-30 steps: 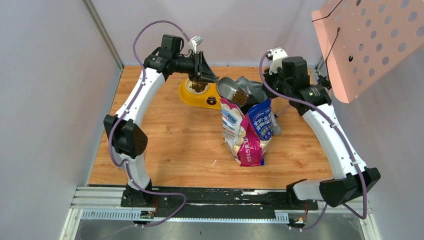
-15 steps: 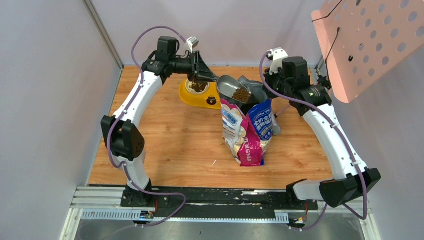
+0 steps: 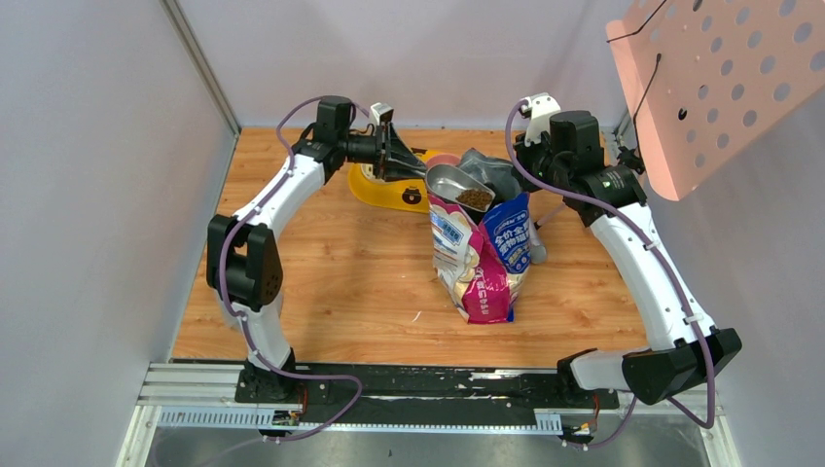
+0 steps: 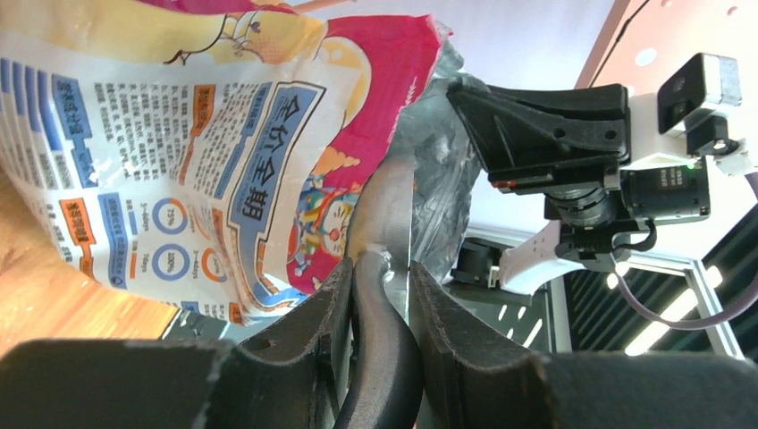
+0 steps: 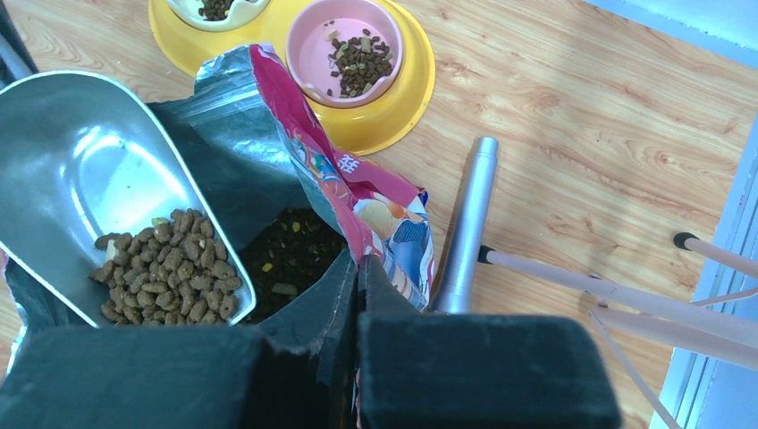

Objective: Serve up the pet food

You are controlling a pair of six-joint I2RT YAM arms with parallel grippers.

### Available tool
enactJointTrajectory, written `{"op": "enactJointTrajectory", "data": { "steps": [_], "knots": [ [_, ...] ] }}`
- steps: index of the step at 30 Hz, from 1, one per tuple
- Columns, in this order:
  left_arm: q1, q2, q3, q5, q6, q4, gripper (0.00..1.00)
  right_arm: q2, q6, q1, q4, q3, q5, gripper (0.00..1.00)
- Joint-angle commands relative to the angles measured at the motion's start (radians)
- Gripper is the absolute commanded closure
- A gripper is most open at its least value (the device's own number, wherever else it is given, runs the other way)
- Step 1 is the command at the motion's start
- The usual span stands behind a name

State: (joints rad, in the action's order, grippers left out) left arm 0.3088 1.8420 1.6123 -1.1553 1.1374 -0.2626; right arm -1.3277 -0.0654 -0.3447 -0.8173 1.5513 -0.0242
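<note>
Left pincer (image 4: 380, 273) is closed narrow on the handle of the scoop (image 5: 89, 161). The right pincer (image 5: 357, 268) is pinched tight on the rim of the bag (image 5: 375, 201) and holds its mouth open. The pet food (image 5: 165, 268) sits as a small brown pile at the low end of the scoop, right over the mouth of the bag. More of it lies down inside the bag. A little is also in the pink bowl (image 5: 313, 58) and in the white bowl (image 5: 253, 12).

Since a moment ago the left arm has hardly moved, but its wrist has turned. In the top view the scoop has slid a little toward 4 o'clock and lies flatter now. I think the scoop is full enough and ready to go to the bowls.

From the bag, the yellow dish (image 5: 402, 98) with both bowls sits near, at 10 o'clock in the top view. The bag's raised red edge stands between the scoop and the pink bowl, so the scoop must go over it without tipping. A silver tube (image 5: 469, 223) lies on the table (image 3: 340, 263) just beside the bag at 3 o'clock, out of the way.
</note>
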Motion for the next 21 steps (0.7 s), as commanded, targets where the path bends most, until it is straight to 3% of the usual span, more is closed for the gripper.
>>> {"op": "enactJointTrajectory", "data": {
  "steps": [1, 11, 16, 21],
  "knots": [
    [0.043, 0.078, 0.135, -0.075, 0.049, 0.050, 1.00, 0.032, -0.013, 0.002, 0.113, 0.001, 0.006, 1.00],
    [-0.043, 0.075, 0.091, -0.130, 0.086, 0.065, 1.00, 0.051, -0.033, 0.002, 0.110, -0.009, 0.014, 1.00],
    [-0.065, 0.069, 0.139, -0.149, 0.088, 0.039, 1.00, 0.042, -0.033, 0.003, 0.110, -0.001, 0.011, 1.00],
    [-0.028, 0.067, 0.119, -0.153, 0.126, 0.102, 1.00, 0.030, -0.031, 0.002, 0.115, -0.012, 0.002, 1.00]
  ]
}}
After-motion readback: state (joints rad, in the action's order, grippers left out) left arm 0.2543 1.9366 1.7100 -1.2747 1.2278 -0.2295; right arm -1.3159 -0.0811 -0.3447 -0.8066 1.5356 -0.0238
